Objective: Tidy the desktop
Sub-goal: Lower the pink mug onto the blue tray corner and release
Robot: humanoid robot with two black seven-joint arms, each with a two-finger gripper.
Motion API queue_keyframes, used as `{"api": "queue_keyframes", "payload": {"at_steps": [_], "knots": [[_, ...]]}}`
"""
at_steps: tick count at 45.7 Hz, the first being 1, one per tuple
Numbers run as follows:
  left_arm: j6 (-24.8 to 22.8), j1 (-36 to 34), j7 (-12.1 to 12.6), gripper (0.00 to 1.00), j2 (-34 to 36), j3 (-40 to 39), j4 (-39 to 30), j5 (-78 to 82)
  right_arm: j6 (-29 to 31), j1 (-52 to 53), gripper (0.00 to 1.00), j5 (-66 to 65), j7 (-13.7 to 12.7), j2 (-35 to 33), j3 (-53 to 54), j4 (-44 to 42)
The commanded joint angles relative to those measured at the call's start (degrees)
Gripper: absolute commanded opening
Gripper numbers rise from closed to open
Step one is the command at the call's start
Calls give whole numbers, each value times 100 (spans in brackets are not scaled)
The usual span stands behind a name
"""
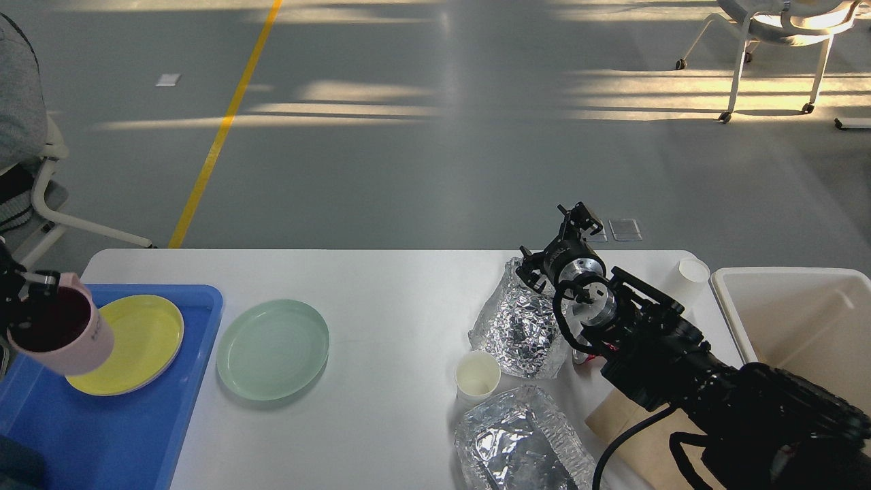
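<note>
The bench point(395, 272) lies bare along its far edge and through the middle, between the green plate point(273, 349) and the paper cup point(477, 376). The left end is filled by the blue tray point(170, 408). Toward the right, two foil sheets point(520, 320), the right arm point(653, 354) and the bin point(803, 320) crowd the way.
</note>
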Motion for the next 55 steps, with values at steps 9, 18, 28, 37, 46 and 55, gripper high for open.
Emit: {"api": "queue_keyframes", "payload": {"at_steps": [9,18,28,37,46,55], "knots": [[-3,1253,-26,1,176,-53,1,117,0,-1,100,-2,0,0,0,0],[-3,1561,-70,3,141,-97,1,108,0,-1,100,7,0,0,0,0],[425,1957,-79,6,141,-518,1,108,0,8,100,-2,0,0,0,0],[1102,2019,-79,11,141,-563,1,108,0,-1,100,-2,0,0,0,0],[1568,2282,-88,11,115,-773,1,108,0,-1,100,7,0,0,0,0],[1709,2502,-88,11,97,-1002,-26,108,0,8,100,-2,-9,0,0,0]]}}
